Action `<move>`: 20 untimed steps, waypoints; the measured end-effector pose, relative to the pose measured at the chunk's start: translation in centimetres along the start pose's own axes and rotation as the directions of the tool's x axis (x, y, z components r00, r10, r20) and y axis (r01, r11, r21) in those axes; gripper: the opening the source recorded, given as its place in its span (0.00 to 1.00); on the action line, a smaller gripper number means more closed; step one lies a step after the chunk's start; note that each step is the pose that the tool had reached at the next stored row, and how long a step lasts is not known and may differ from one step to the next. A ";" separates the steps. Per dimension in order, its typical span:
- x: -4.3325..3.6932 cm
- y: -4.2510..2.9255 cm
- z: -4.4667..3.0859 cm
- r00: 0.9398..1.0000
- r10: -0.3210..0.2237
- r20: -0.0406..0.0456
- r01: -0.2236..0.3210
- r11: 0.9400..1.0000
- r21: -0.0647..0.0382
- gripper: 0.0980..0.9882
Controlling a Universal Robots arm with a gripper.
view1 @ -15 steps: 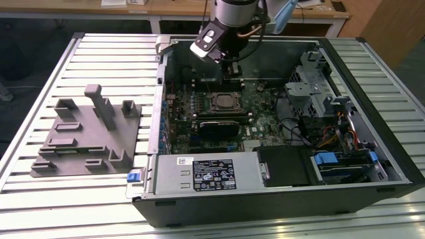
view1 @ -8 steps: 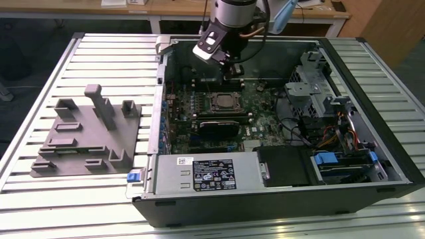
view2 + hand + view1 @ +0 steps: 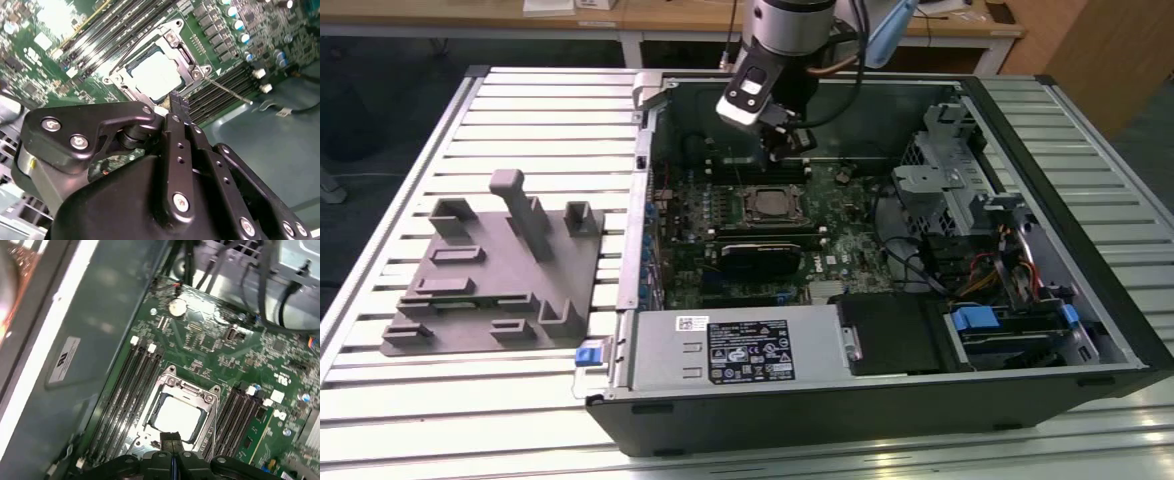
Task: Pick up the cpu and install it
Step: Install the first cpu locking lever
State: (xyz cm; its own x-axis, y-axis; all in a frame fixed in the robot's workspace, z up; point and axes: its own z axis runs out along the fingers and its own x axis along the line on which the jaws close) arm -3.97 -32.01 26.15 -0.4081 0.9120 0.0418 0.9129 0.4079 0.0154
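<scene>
Pincer (image 3: 176, 101), tips pressed together, hovers over cpu (image 3: 157, 75) seated in socket frame (image 3: 187, 60).

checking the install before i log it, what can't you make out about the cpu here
First wrist view: the gripper covers one edge of the cpu.
Both wrist views: glare washes out its top plate.
Exterior view: too small to tell whether it sits flat.
</scene>
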 end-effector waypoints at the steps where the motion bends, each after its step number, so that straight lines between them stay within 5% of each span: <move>1: 0.00 0.00 0.01 1.000 -0.018 0.000 0.018 1.000 0.001 0.01; 10: 0.00 0.00 0.05 0.985 -0.172 -0.003 0.172 0.985 0.007 0.01; 14: 0.00 0.00 0.07 0.970 -0.242 -0.005 0.242 0.970 0.010 0.01; 20: 0.00 0.00 0.09 0.938 -0.347 -0.008 0.347 0.938 0.014 0.01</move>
State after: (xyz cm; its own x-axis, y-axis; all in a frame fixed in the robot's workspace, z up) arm -3.97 -32.01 26.06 -0.6992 0.7137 0.0418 0.7147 0.6993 0.0154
